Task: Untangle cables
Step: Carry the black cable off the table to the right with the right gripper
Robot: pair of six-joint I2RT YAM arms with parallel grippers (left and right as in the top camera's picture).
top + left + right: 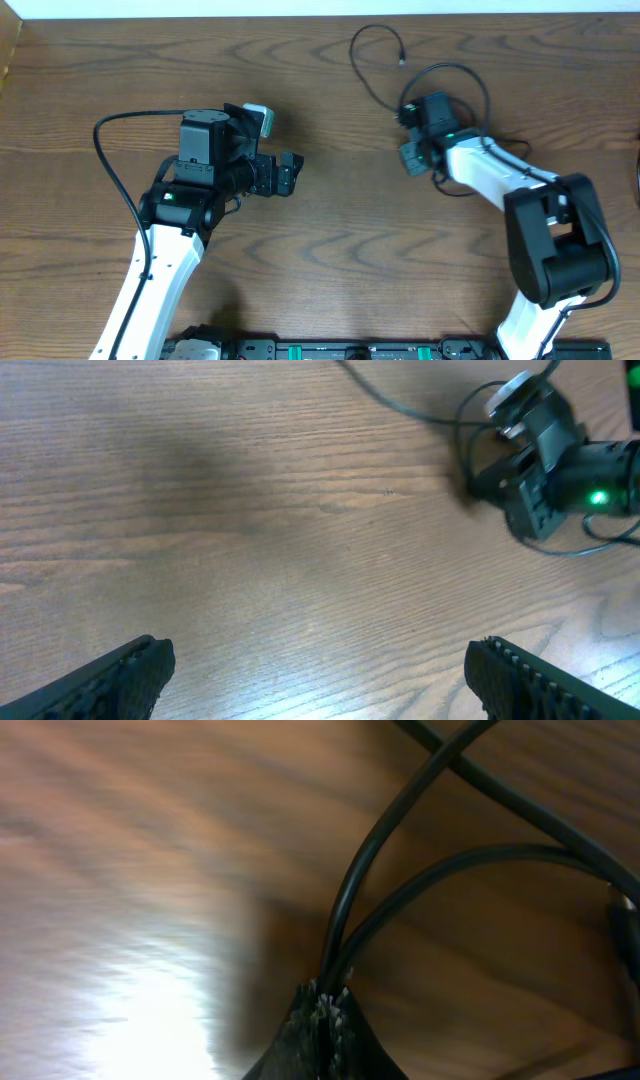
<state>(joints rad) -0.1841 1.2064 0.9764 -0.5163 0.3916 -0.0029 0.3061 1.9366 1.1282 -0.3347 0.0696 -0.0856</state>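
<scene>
Overhead view: on the brown wood-grain table (330, 240), the right gripper (409, 115) sits in the far right part, at the end of the white-and-black right arm (545, 235). The thin black cable (354, 52) lies on the table around it. One strand curves away to the far left of the gripper and hooks back to a small plug end (401, 60), and the right arm's own cable arches over the gripper's far side and down its right. The white-and-black left arm (170, 250) stands well apart to the gripper's left, trailing a thicker black cable (100, 150) of its own. A black equipment strip (350, 350) lines the near table edge. Left wrist view: the left gripper (315, 660) is released, its ribbed black fingers (110, 680) spread wide over bare wood with nothing between them. The right gripper (530, 460), with a green light showing, is at upper right, and the thin cable (395, 402) runs off to its left. Right wrist view: the fingers (320, 1040) are clenched, pinching two strands of the black cable (347, 895). The strands fan upward from the grip and cross a third strand above. The picture is blurred.
</scene>
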